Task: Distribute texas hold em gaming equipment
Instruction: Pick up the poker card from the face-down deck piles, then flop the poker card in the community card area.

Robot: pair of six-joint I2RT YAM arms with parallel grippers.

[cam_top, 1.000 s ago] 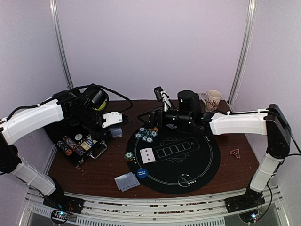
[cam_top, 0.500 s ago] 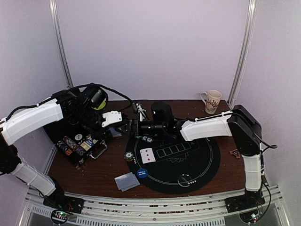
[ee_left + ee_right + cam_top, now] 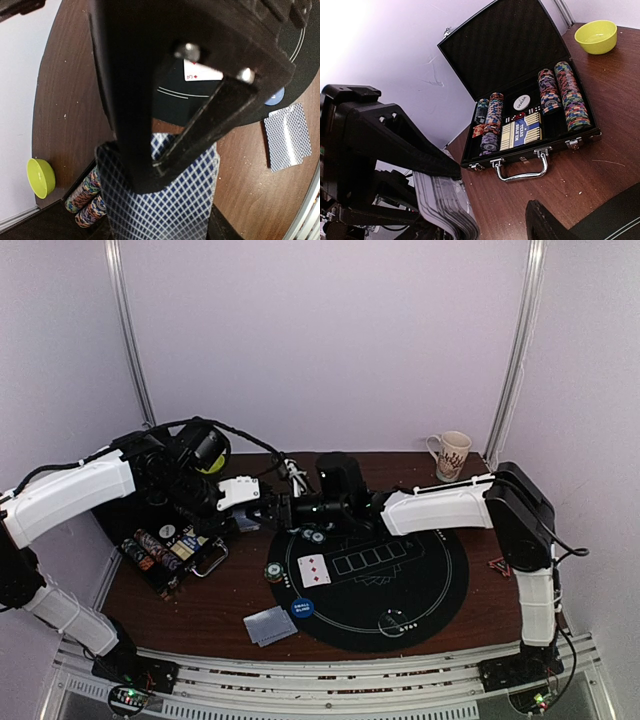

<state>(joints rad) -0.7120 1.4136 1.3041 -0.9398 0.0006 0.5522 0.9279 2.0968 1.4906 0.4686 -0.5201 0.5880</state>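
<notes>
And the right arm has swung clean across! A second ago the right gripper (image 3: 276, 508) was out over the far edge of the poker mat (image 3: 430, 585). Now it sits nose to nose with the left gripper (image 3: 252, 519), just off the mat's far-left corner. That reads like a handover (a card coming off the top for the next deal, I'd judge), so the dealing looks to be in mid-flow, not finished.

The left gripper hasn't budged. Its jaws are well apart, clamped on the deck of cards (image 3: 165, 202), with the blue-checked backs showing. The deck hangs over the tabletop (image 3: 230, 590) between the open chip case (image 3: 520, 55) and the mat.

The right jaws have been drawing in from wide, but how far apart they stand now, and whether they have a card, I cannot tell. The right wrist view shows only the deck's white edges just beside dark finger-work.

Elsewhere:
- One face-up card (image 3: 313, 569) lies on the mat.
- Loose poker chips (image 3: 312, 533) sit at the mat's far-left rim.
- Two face-down cards (image 3: 269, 625) rest on the wood.
- A blue button disc (image 3: 302, 608) sits at the mat's near-left edge.
- Racked chips (image 3: 572, 97) fill the case.
</notes>
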